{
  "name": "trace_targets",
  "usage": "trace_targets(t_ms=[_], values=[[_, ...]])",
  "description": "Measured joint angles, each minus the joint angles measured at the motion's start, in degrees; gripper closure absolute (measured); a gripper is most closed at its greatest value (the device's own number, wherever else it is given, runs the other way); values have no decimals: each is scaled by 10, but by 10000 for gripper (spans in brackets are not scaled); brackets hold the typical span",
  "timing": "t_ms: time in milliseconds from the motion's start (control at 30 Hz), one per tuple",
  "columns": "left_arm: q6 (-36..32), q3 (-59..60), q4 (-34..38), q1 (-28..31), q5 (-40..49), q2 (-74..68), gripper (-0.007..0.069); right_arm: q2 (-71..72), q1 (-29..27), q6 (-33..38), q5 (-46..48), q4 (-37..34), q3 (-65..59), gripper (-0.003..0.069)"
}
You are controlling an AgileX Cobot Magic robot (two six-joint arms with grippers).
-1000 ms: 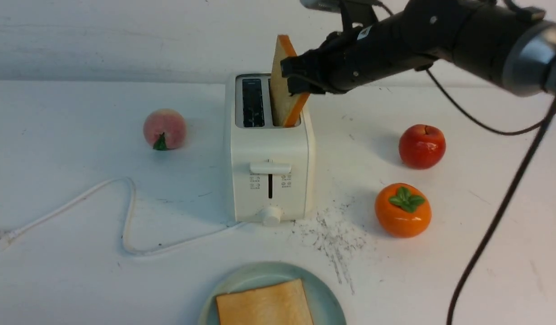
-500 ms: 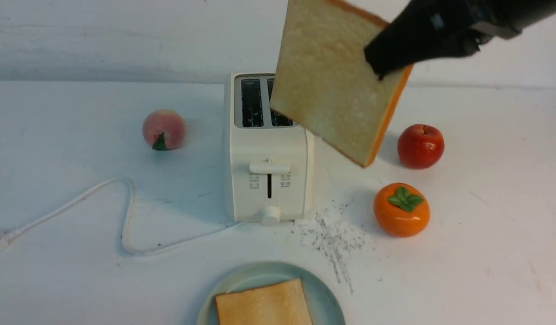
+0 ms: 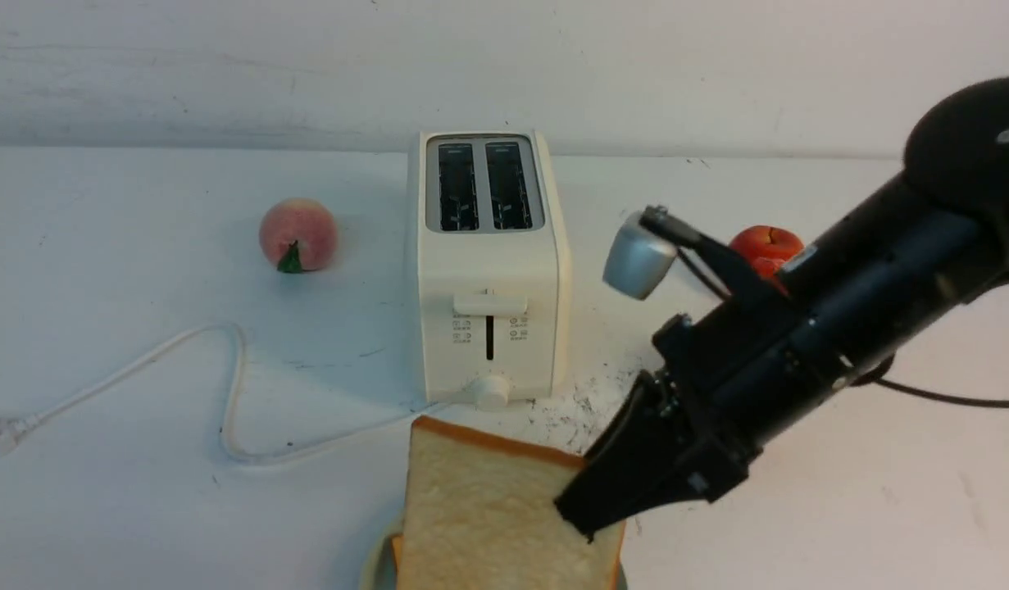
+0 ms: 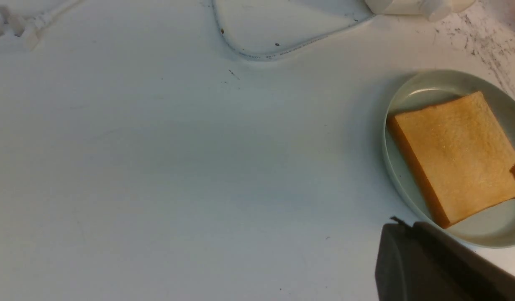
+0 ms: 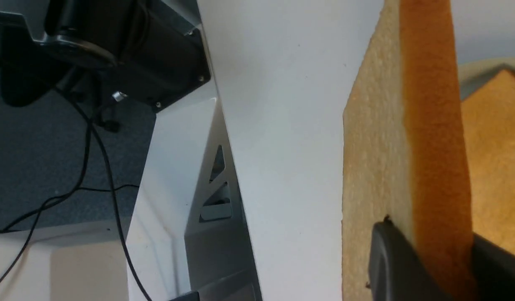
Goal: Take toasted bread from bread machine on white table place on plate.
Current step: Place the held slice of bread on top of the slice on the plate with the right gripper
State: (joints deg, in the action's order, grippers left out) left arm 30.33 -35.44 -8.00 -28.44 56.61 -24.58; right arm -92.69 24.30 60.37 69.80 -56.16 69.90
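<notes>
The cream-white bread machine point(image 3: 488, 262) stands mid-table with both slots empty. My right gripper point(image 3: 586, 508) is shut on a toasted bread slice point(image 3: 488, 516) and holds it tilted just over the plate point(image 3: 373, 565), near the front edge. In the right wrist view the two fingers clamp the slice point(image 5: 408, 146) by its orange crust, with the gripper point(image 5: 433, 251) shut on it. A second slice point(image 4: 454, 154) lies flat on the blue-green plate point(image 4: 391, 167). My left gripper point(image 4: 412, 228) hangs beside the plate, its jaws together and empty.
A peach point(image 3: 297, 233) sits left of the toaster. A red apple point(image 3: 766, 246) sits to the right, partly behind my right arm. The white power cord point(image 3: 225, 385) loops across the front left. Dark scratch marks point(image 3: 586, 401) lie right of the toaster.
My right gripper pulled the slice up out of the toaster's right slot, swung it high, then brought it down and forward over the plate. The toaster is now empty.
</notes>
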Motion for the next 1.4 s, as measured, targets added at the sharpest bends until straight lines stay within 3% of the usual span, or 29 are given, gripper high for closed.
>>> trace_targets(t_ms=[433, 767, 967, 1400], values=[[0, 0, 0, 0, 0, 0, 638, -113, 0, 23, -62, -34, 0, 539], [0, 0, 0, 0, 0, 0, 638, -129, 0, 25, -78, -14, 0, 368], [0, 0, 0, 0, 0, 0, 638, -129, 0, 24, -90, 62, 3, 342], [0, 0, 0, 0, 13, 0, 638, -130, 0, -210, -11, 240, 122, 312]])
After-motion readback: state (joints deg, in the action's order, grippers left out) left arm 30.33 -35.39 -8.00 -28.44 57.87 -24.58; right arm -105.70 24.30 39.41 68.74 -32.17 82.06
